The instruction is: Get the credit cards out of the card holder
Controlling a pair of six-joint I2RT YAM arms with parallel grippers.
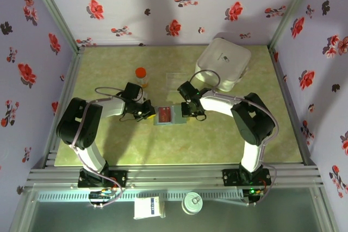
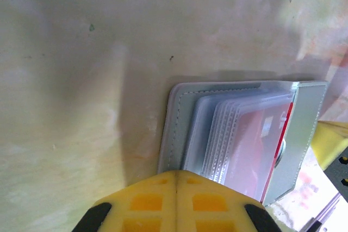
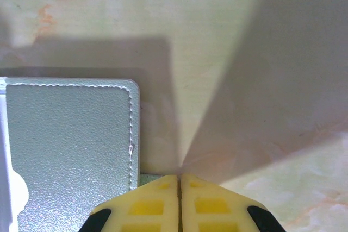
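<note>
1. The card holder [image 1: 169,116] lies open and flat near the middle of the table [image 1: 109,145], between the two grippers.
2. A red credit card [image 2: 260,137] sits inside its stack of clear sleeves [image 2: 223,134]; whether more cards lie beneath it cannot be told.
3. The left gripper [image 2: 176,180] is low at the holder's left edge, its yellow fingers pressed together with nothing between them.
4. The right gripper [image 3: 179,180] is at the holder's right panel, by its corner, jaws nearly closed, most likely pinching its edge.
5. An orange-capped bottle [image 1: 141,75] stands behind the left gripper.
6. A large white case [image 1: 223,62] rests at the far right of the table.
</note>
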